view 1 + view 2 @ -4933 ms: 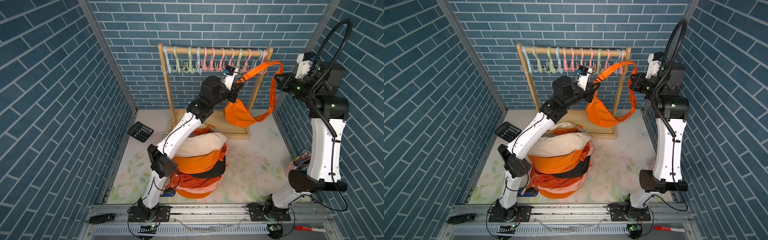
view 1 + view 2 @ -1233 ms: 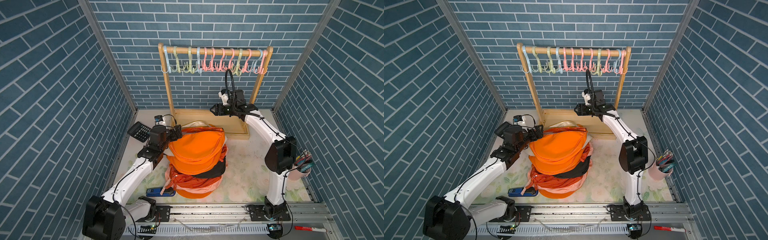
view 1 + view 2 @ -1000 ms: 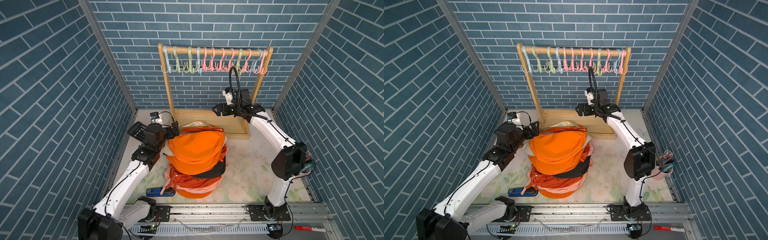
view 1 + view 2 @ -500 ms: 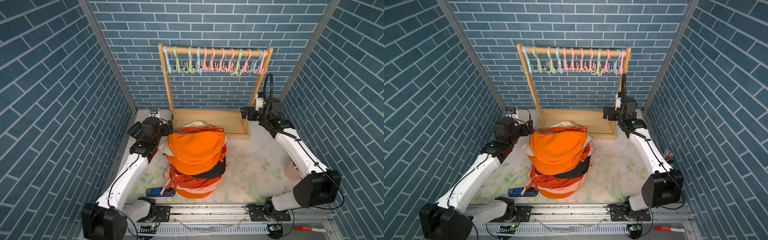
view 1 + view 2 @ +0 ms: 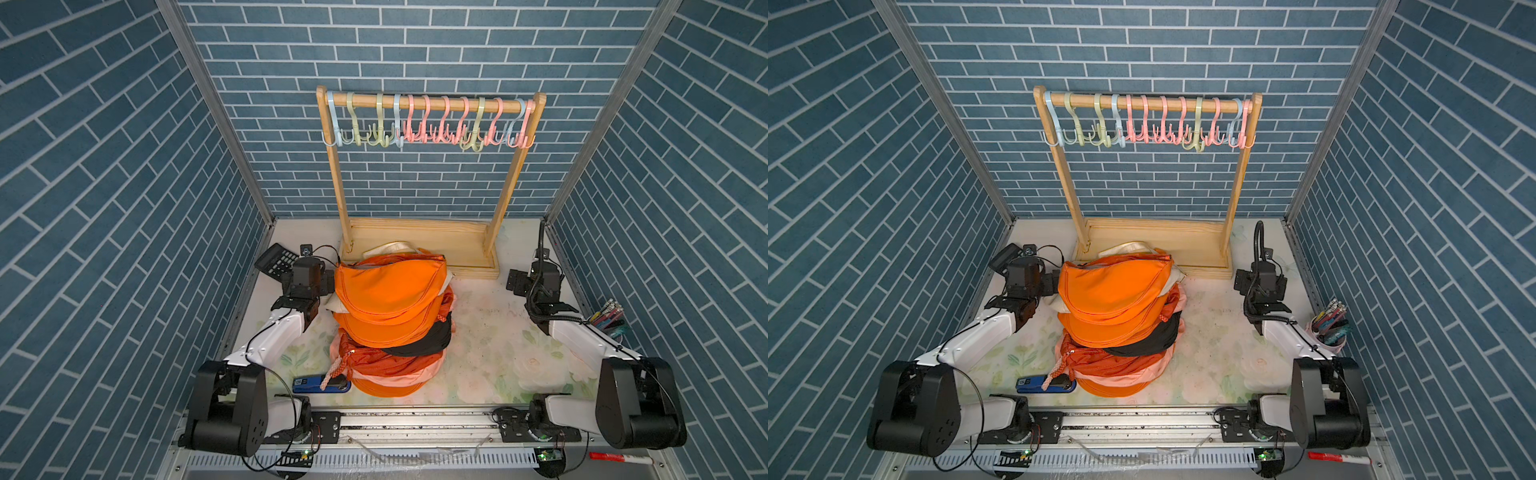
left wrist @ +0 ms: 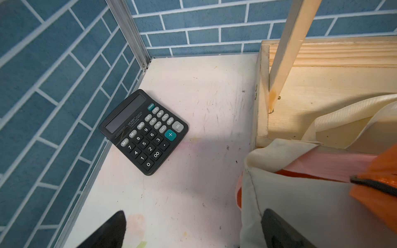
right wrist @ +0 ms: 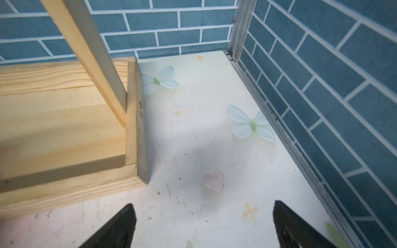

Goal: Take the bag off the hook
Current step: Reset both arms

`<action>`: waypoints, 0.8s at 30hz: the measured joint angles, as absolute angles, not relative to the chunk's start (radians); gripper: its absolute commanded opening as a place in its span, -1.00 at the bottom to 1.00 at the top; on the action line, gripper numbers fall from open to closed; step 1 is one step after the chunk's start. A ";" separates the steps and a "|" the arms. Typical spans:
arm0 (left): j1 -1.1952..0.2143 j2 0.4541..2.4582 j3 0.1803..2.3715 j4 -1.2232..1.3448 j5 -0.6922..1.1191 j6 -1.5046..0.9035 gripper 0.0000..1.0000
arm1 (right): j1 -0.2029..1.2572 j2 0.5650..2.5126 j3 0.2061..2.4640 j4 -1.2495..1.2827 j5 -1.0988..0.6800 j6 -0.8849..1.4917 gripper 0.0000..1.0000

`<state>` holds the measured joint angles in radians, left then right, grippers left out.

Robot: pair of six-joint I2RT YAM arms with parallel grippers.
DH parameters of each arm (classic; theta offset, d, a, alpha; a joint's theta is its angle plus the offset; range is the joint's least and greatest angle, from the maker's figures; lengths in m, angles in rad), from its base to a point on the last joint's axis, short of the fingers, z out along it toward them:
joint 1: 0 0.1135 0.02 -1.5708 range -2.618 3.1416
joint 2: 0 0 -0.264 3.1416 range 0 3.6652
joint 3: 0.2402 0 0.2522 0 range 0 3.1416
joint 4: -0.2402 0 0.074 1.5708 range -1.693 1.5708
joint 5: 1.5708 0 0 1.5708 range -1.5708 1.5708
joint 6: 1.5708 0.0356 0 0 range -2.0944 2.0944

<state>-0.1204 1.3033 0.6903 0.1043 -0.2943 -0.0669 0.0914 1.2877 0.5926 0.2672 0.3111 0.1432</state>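
The orange crescent-shaped fabric bag point(image 5: 390, 286) lies flat on top of a pile of orange, black and cream bags point(image 5: 386, 357) in the middle of the desk point(image 5: 494, 349). It is well below and in front of the pastel plastic hooks point(image 5: 428, 133) on the wooden rack point(image 5: 505, 195). In both top views its long axis runs side to side. The straighter edge faces the rack and the rounded belly faces the arm bases.

The left tool point(image 5: 326, 282) sits just beside the bag's left end with its fingers spread apart and holds nothing. In the left wrist view one finger point(image 6: 111, 232) is over bare desk and the other point(image 6: 277, 232) over cream cloth; whether it touches the cloth is hard to tell.

The right tool point(image 7: 204, 225) also stands wide apart and empty. It is over bare desk by the right end of the rack's base, near the right wall.

Open floral desk lies between the pile and the right tool. Behind, the rack's base is just beside the pile. A black calculator point(image 5: 276, 259) lies by the left wall. A blue stapler point(image 5: 320, 384) lies at the pile's front left, and a cup of pens point(image 5: 609, 322) stands by the right wall.
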 measured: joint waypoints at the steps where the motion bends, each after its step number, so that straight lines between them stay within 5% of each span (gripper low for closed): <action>1: -0.119 1.314 0.675 0.141 -0.294 -0.062 0.99 | 0.088 1.294 0.574 0.305 0.318 0.139 0.97; 24: -0.066 1.517 0.366 0.843 -0.175 0.056 0.99 | 0.053 1.462 0.210 0.997 0.348 0.079 0.97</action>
<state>-0.0662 1.5166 0.3660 0.8433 -0.1749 0.0559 0.0528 1.4620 0.2096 0.9966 0.3481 0.0792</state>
